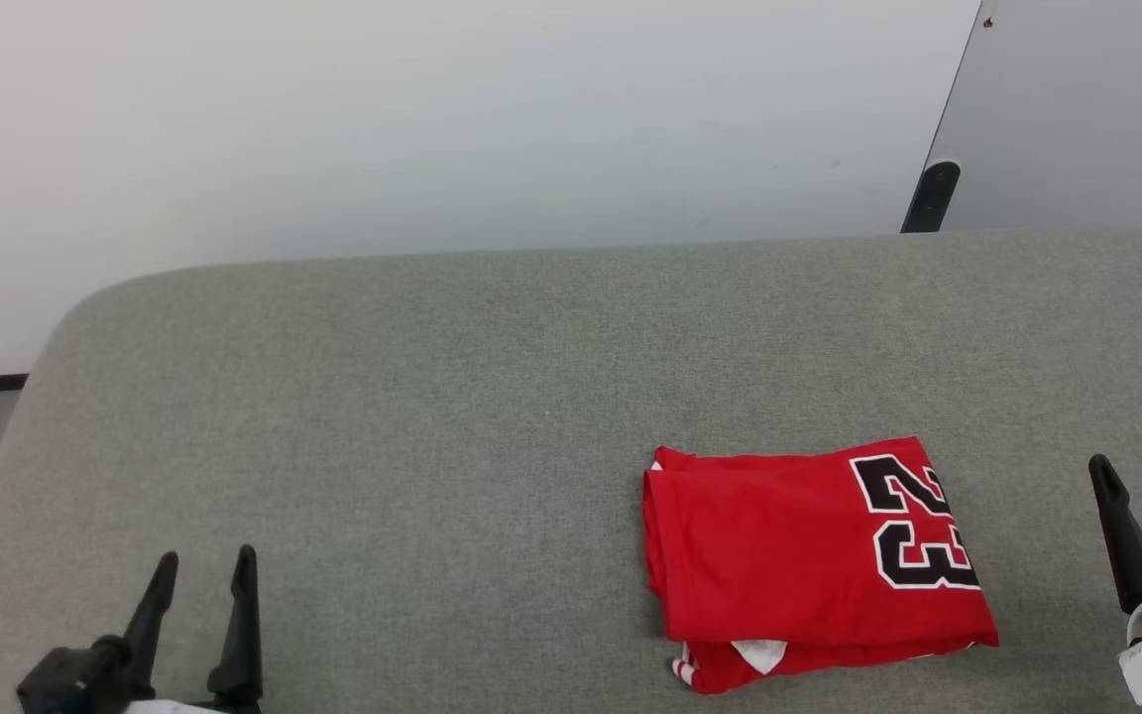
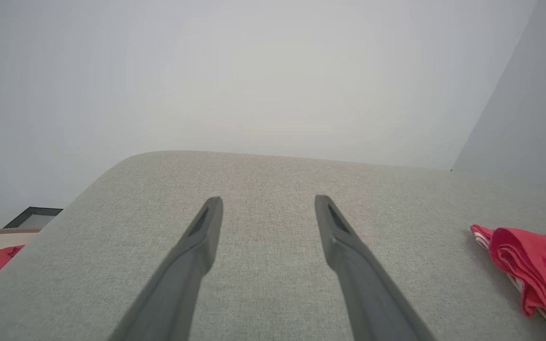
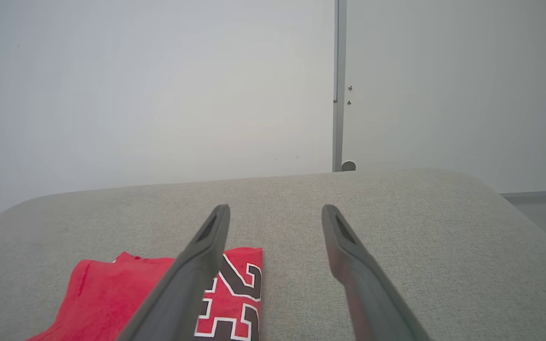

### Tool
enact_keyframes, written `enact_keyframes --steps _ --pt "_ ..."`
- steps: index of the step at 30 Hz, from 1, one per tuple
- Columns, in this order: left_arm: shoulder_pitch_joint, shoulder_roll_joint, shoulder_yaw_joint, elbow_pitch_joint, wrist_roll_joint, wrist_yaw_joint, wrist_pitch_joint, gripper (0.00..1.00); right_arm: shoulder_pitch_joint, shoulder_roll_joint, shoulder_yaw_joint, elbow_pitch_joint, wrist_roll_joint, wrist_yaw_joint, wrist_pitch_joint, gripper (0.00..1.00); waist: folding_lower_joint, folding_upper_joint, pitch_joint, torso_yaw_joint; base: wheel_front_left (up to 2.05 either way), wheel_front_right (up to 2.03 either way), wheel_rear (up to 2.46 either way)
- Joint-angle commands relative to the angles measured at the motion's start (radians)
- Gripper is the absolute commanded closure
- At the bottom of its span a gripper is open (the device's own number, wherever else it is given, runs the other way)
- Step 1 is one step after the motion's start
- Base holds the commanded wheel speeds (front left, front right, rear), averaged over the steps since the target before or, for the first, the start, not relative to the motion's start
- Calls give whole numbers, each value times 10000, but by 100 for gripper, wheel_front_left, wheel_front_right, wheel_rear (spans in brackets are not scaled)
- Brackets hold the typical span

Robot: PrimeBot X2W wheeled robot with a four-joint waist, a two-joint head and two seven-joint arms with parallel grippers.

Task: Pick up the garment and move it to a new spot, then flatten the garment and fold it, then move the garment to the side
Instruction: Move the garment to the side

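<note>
Head view: I see the garment [image 1: 809,545] folded, number up, on the grey bench [image 1: 432,397], right of centre by the near edge. Left hand [image 1: 206,555] and right hand [image 1: 1138,460] are both released.
Left wrist: fingers spread over bare bench, garment off to the side.
Right wrist: fingers spread and empty, garment behind one finger.

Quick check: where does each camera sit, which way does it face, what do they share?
Head view: on the head, facing forward and down at the cushion and folded garment; left gripper lower left, right gripper right edge, both open.
Left wrist view: on the left wrist, facing along the left gripper across the cushion to the wall; garment at right edge.
Right wrist view: on the right wrist, facing along the right gripper likewise; garment's numbered end lower left.
Shared: garment and cushion, all three.
</note>
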Motion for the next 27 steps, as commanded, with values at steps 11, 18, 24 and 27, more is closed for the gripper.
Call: enact_keyframes --steps 11,18,24,27 --pt "138 -23 -125 -77 -16 88 6 0 101 202 -226 -232 -118 -16 298 0 0 -1 2 150 0 0 0" --pt "96 18 -172 -82 -34 123 6 0 96 250 -165 -204 -116 -16 397 0 0 -1 -1 159 0 0 0" --pt "50 28 -245 -99 -74 126 9 0 75 312 -180 -182 -114 -16 466 0 0 -1 37 154 0 0 0" --pt "6 14 -267 -92 -80 155 9 0 85 360 -239 -181 -153 -16 462 0 0 -1 65 184 0 0 0"
